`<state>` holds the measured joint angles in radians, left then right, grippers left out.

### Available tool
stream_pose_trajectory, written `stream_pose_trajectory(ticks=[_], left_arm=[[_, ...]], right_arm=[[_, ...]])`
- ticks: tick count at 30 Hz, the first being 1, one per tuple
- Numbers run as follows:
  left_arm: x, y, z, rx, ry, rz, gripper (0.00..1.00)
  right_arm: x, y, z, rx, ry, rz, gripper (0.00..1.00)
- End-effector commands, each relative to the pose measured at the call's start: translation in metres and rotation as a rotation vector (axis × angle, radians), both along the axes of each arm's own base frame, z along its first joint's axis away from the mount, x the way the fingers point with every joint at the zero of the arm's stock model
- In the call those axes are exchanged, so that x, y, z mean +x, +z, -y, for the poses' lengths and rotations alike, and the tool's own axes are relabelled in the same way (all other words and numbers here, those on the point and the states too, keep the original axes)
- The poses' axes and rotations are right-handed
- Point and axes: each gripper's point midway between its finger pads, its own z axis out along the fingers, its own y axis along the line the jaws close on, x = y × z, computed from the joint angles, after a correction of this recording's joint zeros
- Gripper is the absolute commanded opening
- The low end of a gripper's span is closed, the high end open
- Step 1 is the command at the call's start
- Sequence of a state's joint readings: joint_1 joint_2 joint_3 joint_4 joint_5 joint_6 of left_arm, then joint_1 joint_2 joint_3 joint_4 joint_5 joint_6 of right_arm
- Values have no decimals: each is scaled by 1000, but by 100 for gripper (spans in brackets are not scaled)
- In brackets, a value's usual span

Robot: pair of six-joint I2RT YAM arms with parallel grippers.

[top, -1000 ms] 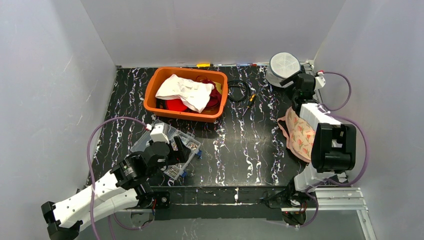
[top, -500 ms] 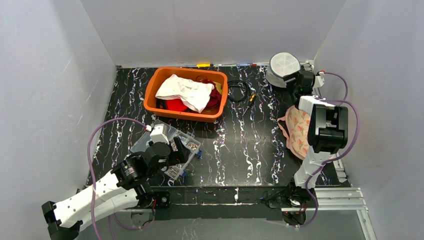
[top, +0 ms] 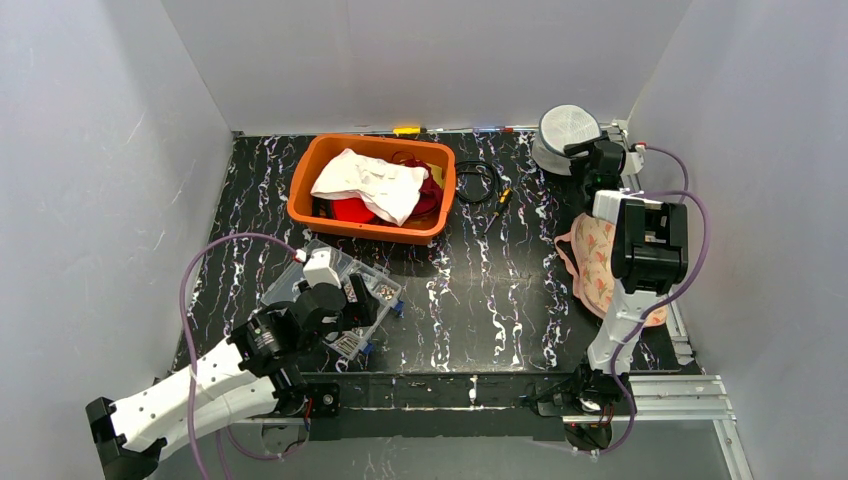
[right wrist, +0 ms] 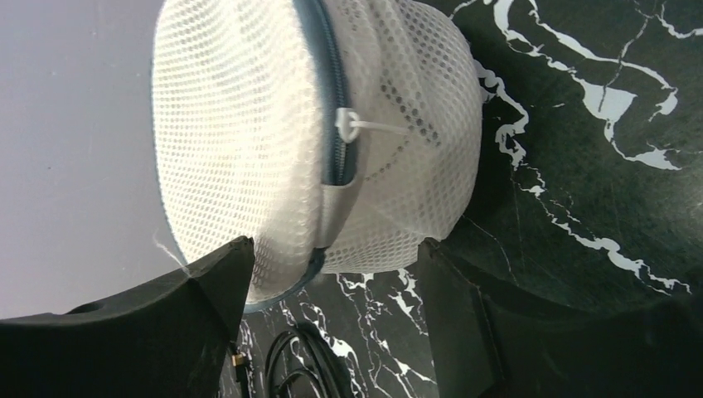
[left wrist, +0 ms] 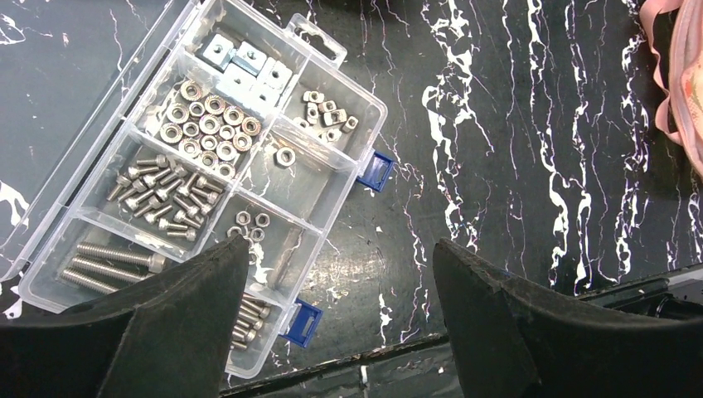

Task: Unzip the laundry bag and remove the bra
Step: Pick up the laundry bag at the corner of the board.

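Step in hand: approach to the zip. White mesh dome-shaped laundry bag (top: 566,132) at upper right of the top view, on the black white-veined tabletop (top: 470,290), close to the back wall.

Right claw (right wrist: 332,253) spread wide, nothing between the fingers, aimed at the bag's side and just short of it; no contact evident. Grey-blue zip (right wrist: 330,79) running down the dome, seemingly closed along the visible stretch. Small white zip pull (right wrist: 352,124) with thin cord tail at mid-frame of the right wrist view, above the gap between the fingers.

Pink floral bra-like garment (top: 590,262) lying on the tabletop at right centre, partly under the right arm. Cannot tell whether this is the task's bra or another sits inside the mesh.

Left claw (left wrist: 340,257) likewise spread and empty, hovering over a clear plastic compartment box of screws and nuts (left wrist: 207,157) at lower left of the top view, well apart from the bag.

Next move, by judgement: fingers up onto the pull, pinch tab or cord, draw along the zip's curve. Soft bag likely to slide or fold unless braced.
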<state>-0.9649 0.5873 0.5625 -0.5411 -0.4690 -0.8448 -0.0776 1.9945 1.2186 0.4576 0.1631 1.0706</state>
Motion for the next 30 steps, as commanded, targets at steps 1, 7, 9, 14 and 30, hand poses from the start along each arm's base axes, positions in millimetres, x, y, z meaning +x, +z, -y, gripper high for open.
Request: stream_pose_trajectory(ticks=[1, 7, 9, 14, 30], left_arm=[[5, 6, -7, 27, 32, 20, 79], [6, 5, -5, 33, 28, 11, 79], [5, 4, -4, 33, 26, 9, 79], [2, 7, -5, 20, 22, 4, 79], [-17, 27, -19, -129, 28, 19, 77]], right_arm=[[17, 17, 5, 26, -17, 76, 75], [18, 16, 3, 47, -4, 87, 43], [17, 19, 1, 51, 3, 95, 34], [15, 34, -2, 52, 21, 120, 8], [-47, 200, -47, -8, 219, 334, 1]])
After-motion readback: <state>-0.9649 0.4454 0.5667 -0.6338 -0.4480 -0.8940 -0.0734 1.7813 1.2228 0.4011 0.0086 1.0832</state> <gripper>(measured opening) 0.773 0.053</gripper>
